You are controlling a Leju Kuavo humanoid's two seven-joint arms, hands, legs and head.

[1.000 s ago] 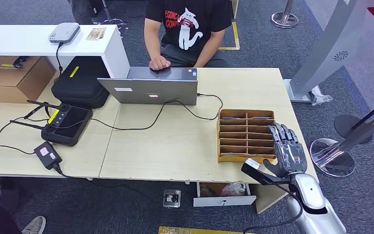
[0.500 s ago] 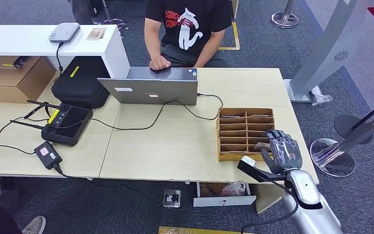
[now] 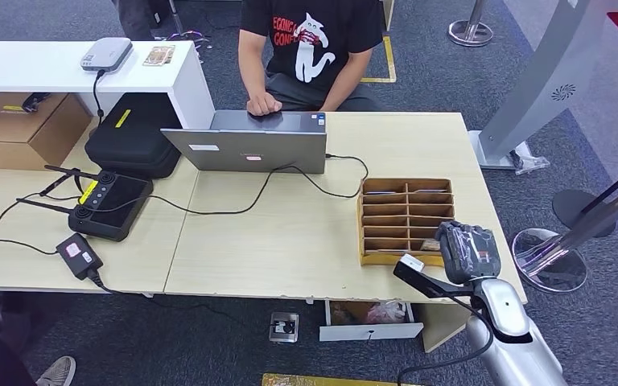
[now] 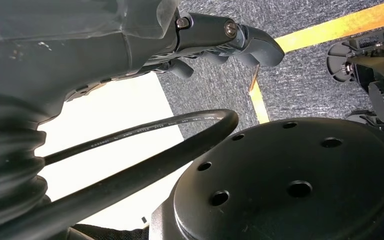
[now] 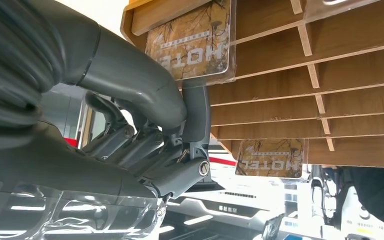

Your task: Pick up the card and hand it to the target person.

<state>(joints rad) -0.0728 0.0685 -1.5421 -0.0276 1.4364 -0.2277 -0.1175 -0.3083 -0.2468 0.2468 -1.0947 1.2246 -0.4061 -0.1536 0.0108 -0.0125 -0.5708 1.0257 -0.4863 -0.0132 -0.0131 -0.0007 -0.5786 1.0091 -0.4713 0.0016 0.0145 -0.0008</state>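
The wooden card rack sits near the right end of the table, its near wall close to the table's front edge. Bare tabletop lies to the rack's left, up to the cable running from the laptop; the right table edge is just beside the rack. The person sits at the far side, behind the laptop, well apart from the rack.

My right hand is at the rack's near right corner, fingers curled down over the last compartment. In the right wrist view my thumb presses against the lower edge of a card marked HOTEL, which stands in an end compartment in a clear holder. My other fingers are bent in behind it; whether they grip the card fully I cannot tell. A second HOTEL card stands in another compartment further along.

My left hand hangs beside my body with fingers curled, holding nothing visible.
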